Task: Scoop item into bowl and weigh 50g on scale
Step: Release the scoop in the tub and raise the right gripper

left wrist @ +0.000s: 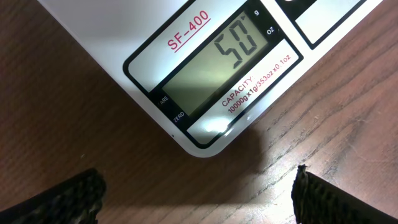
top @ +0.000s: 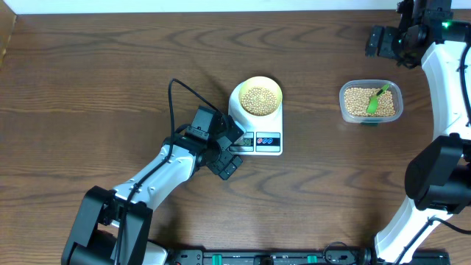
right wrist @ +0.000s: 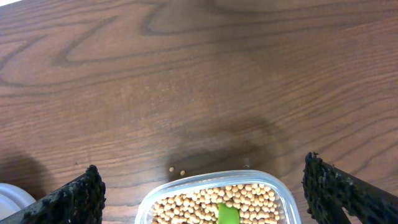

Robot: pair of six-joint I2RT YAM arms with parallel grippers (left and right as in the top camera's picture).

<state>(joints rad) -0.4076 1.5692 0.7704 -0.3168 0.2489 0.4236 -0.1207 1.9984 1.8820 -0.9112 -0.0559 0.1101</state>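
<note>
Wood-grain table point(top: 88, 73), two arms. Left gripper point(left wrist: 199, 198): jaws wide, empty; scale point(left wrist: 124, 37) just ahead, display point(left wrist: 217, 62) reading 50. Pale yellow bowl point(top: 279, 94) of beans point(top: 259, 99) on the scale, beyond the display. Right gripper point(right wrist: 205, 196): jaws wide, empty; clear container point(right wrist: 186, 185) near, in line between its fingers, holding beans and green scoop point(right wrist: 227, 213).

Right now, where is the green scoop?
In the overhead view, the green scoop lies on the beans in the clear container, right of the scale.
</note>
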